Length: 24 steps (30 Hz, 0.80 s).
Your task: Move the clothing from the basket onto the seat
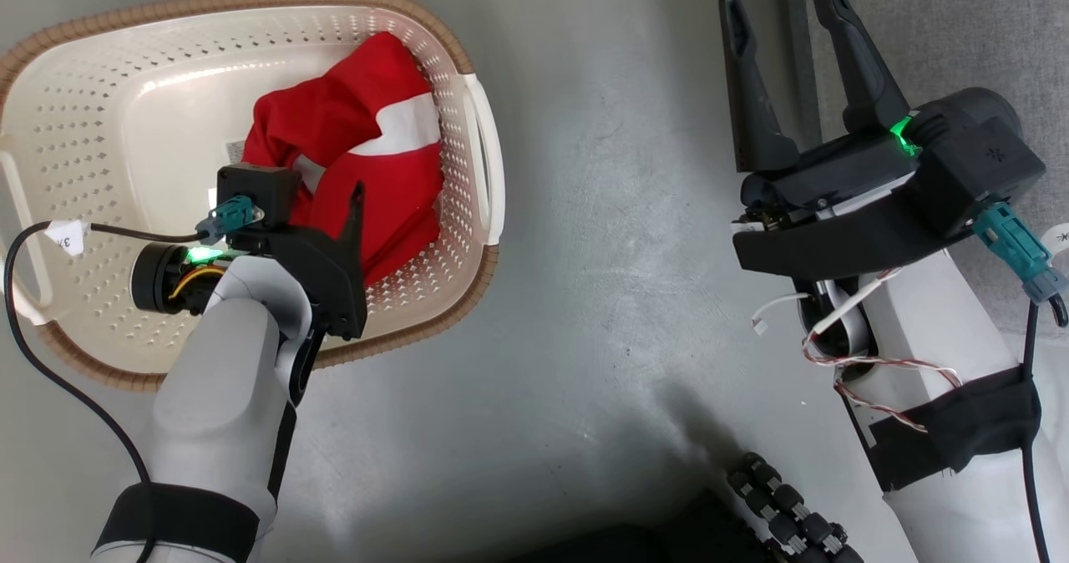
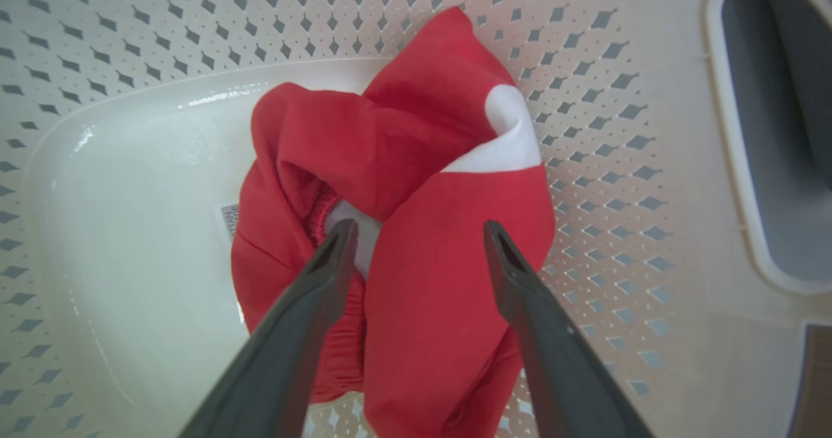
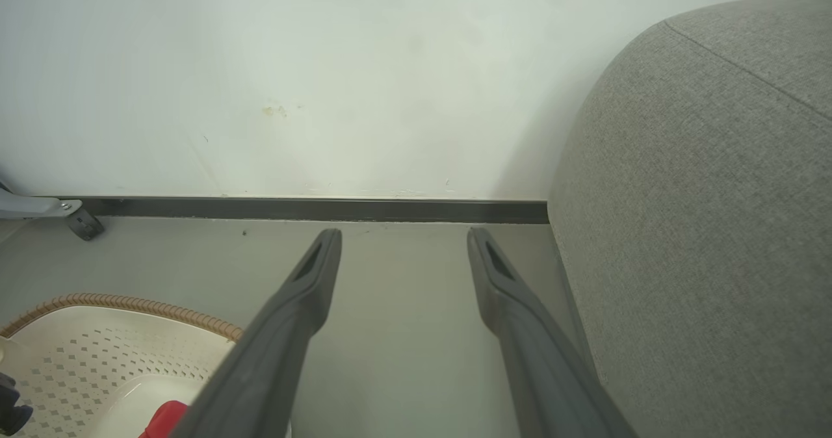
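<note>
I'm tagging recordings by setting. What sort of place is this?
Probably a living room, or a mock-up of one: a grey fabric sofa beside a white wall with dark skirting, and a laundry basket holding red clothing on the grey floor.

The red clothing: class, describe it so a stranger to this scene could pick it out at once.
On the grey floor stands a cream perforated basket with a brown woven rim. The clothing lies bunched against its right side, beneath the open left gripper. It alone is bright red, with white panels.
</note>
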{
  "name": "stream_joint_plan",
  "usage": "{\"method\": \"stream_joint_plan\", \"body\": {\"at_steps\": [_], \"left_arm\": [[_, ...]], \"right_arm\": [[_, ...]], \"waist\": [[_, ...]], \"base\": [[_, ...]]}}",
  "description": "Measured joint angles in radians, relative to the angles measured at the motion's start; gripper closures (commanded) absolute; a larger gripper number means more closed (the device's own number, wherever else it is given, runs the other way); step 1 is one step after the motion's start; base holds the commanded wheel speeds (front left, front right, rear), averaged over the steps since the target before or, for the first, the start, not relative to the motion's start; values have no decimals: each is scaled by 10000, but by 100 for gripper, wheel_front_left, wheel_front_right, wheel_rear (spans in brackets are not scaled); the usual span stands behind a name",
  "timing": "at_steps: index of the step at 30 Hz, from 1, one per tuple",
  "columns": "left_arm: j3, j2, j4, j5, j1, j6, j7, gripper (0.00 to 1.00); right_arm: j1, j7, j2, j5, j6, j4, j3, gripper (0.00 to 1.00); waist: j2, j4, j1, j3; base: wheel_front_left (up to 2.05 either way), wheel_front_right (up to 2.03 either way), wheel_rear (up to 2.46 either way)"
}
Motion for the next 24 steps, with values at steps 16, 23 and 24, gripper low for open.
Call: {"method": "stream_joint_plan", "body": {"at_steps": [16,23,24], "left_arm": [[-178,6,849,-318,-638,-77,552,0],[-291,140,999,-307,-889,-79,642,0],[-295,205,1014,-290,-977,-79,646,0]], "right_arm": [[-125,-2,25,219,-274,-236,343,0],[-119,-2,25,414,-368,-295,500,0],[-119,-2,29,491,-370,-311,545,0]], "waist": [[0,-318,0,579],[0,-424,-3,690],[-1,-447,-3,719]], "base": [[0,0,0],[0,0,0],[0,0,0]]}}
